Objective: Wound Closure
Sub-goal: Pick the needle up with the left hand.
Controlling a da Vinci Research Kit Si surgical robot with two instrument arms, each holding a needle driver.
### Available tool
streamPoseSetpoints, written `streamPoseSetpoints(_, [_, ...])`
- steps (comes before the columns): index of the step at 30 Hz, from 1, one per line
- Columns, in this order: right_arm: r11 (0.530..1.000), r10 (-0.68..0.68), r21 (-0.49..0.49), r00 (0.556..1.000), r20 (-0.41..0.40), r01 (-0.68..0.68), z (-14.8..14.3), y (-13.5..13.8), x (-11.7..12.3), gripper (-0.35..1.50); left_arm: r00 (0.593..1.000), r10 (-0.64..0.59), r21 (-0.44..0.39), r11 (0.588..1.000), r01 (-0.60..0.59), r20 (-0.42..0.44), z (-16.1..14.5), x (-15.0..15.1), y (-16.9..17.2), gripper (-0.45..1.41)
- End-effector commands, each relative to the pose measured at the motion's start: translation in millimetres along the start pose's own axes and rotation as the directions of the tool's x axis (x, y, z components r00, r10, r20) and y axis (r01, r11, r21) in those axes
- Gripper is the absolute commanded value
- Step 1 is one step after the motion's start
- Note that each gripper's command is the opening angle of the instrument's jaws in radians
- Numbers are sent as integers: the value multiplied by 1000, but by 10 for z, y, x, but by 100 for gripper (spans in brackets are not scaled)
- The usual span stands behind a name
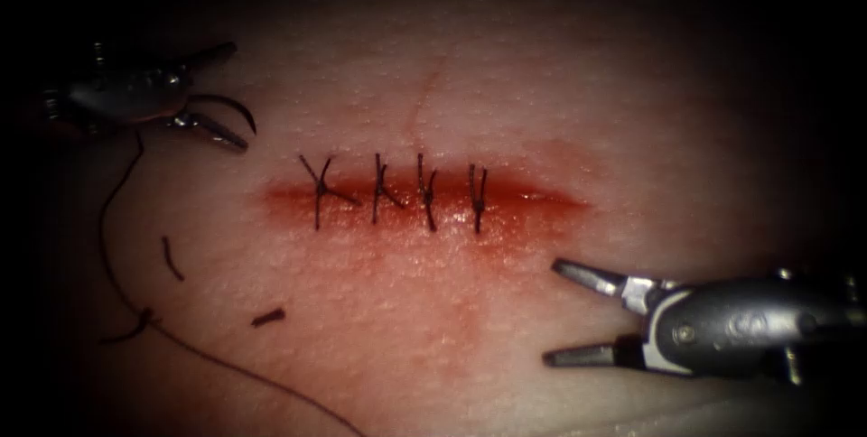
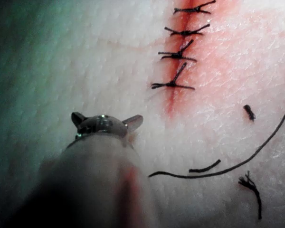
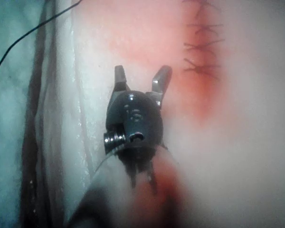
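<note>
you are looking at the tissue (image 1: 470, 67) with its cut (image 1: 424, 198) running left to right across the endoscope view, and four stitches (image 1: 397, 191) are sitting across it, side by side, each with short tails sticking up. red fluid (image 1: 433, 247) is staining the skin along the cut and below it.

your left tool (image 1: 212, 85) is hovering at the upper left, well to the left of the cut. its jaws are standing apart, one pointing up and right, the other down and right. the needle (image 1: 230, 107) is lying as a dark curve just between them; you cannot tell whether a jaw is gripping it or where along its curve. it is not sitting in the tissue. in the left wrist view the same tool (image 2: 107, 121) is showing both jaw tips spread wide.

the thread (image 1: 113, 247) is trailing down from the left tool, looping over the tissue on the left and running off toward the bottom edge. three cut ends (image 1: 172, 258) are lying loose near it, apart from the cut.

your right tool (image 1: 564, 311) is hanging at the lower right, below the right end of the cut, with its jaws gaping wide and holding nothing. the right wrist view is showing those jaws (image 3: 142, 78) spread above the tissue, just beside the nearest stitch.
</note>
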Motion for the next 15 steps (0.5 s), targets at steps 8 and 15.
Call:
streamPoseSetpoints(8, [1000, 1, -12, 1000, 4, -1, -1, -2, -7, 104, 993, 89, -74, 994, -83, 80, 27, -17, 16, 64])
streamPoseSetpoints(15, [1000, -4, -18, 1000, 2, 4, 1, -7, -11, 104, 991, 82, -38, 996, -78, 106, 37, -17, 18, 29])
